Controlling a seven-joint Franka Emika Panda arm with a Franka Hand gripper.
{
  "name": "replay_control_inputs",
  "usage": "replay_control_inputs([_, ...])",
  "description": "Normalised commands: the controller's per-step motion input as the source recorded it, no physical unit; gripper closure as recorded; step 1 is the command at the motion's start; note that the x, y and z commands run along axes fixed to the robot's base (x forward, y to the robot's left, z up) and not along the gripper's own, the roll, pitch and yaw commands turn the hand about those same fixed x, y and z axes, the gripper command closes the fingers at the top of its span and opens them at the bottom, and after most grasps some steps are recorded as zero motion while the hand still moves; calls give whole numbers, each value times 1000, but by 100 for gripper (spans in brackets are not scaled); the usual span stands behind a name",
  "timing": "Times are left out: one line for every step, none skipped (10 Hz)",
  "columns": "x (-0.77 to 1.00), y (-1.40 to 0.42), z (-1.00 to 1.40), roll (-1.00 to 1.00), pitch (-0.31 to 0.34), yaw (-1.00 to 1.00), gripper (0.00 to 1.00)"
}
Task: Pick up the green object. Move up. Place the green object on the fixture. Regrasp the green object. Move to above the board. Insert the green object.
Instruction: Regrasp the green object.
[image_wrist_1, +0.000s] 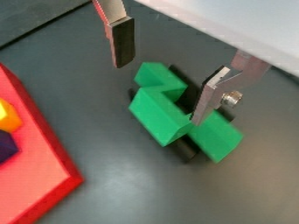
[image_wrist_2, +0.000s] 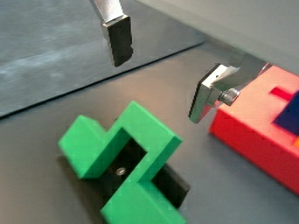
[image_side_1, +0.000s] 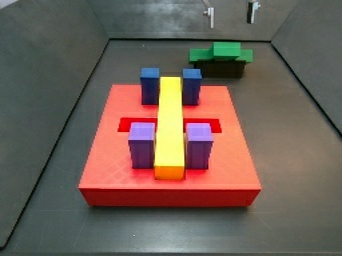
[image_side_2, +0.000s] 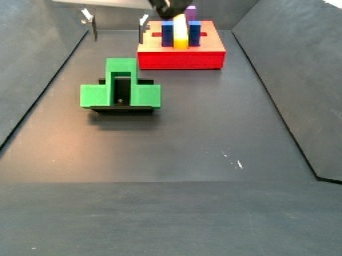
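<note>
Two-finger parallel-jaw gripper (image_wrist_1: 173, 68) hangs in the air over the bright green cross-shaped plastic block (image_wrist_1: 177, 112), jaws spread wide and holding nothing. In both wrist views the two flat silver fingers with dark pads (image_wrist_1: 121, 41) show with clear space between them; neither pad touches the green piece. In a wrist view the gripper (image_wrist_2: 163, 68) is seen with the green block (image_wrist_2: 126, 162) lying below it and apart from it. In a side view only the fingertips of the gripper (image_side_1: 229, 14) enter at the upper edge of the frame, above the block. In a side view the fingertips (image_side_2: 116, 19) appear at the upper left of the frame; the arm is cut off.

The green block (image_side_1: 221, 54) rests on the small black rectangular fixture (image_side_1: 222, 69), upper right of that frame. It does not cover the whole fixture, so dark ends of the fixture (image_wrist_1: 187, 155) show beyond it. In a side view the block (image_side_2: 120, 87) sits left of centre, the fixture (image_side_2: 123, 110) showing as a dark strip along its near edge. A dark notch with a small screw or pin runs through the middle of the block.

The large flat red square board (image_side_1: 168, 150) fills the centre of a side view, well apart from the block. It bears two blue posts (image_side_1: 151, 84), two purple posts (image_side_1: 143, 145) and a long yellow bar (image_side_1: 170, 125) lying between them. In a side view the board (image_side_2: 182, 57) sits at the upper centre
</note>
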Motion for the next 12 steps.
replay_control_inputs([143, 0, 17, 1000, 140, 331, 0])
replay_control_inputs([123, -9, 91, 1000, 309, 171, 0])
replay_control_inputs([174, -49, 120, 1000, 409, 3, 0])
replay_control_inputs([260, -63, 111, 1000, 471, 0, 0])
replay_control_inputs([271, -66, 106, 1000, 520, -49, 0])
replay_control_inputs([274, -74, 103, 1000, 537, -60, 0])
replay_control_inputs([340, -77, 66, 1000, 471, -46, 0])
replay_control_inputs([369, -106, 46, 1000, 451, -34, 0])
replay_control_inputs([371, -203, 29, 1000, 411, -20, 0])
replay_control_inputs([374, -326, 0, 1000, 286, 0, 0])
replay_control_inputs([386, -337, 0, 1000, 263, 0, 0])
replay_control_inputs([326, -426, -74, 1000, 197, 0, 0])
